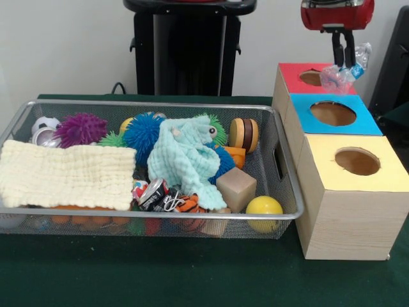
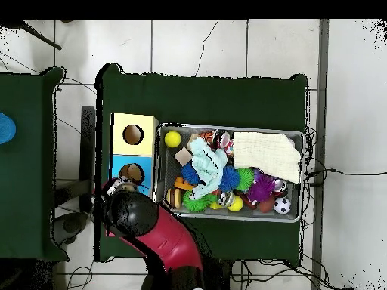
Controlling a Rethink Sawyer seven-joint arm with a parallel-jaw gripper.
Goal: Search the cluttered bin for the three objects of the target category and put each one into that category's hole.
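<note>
I log: black fingers (image 1: 343,62) closed on one clear crinkly plastic bottle (image 1: 342,75), held above the red-topped hole (image 1: 311,77), just behind the blue-topped hole (image 1: 333,113).

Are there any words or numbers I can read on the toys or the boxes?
None can be read.
The can in the wire basket has red, black and white print, too blurred to read.
The red, blue and yellow box tops are plain, with no writing.
</note>
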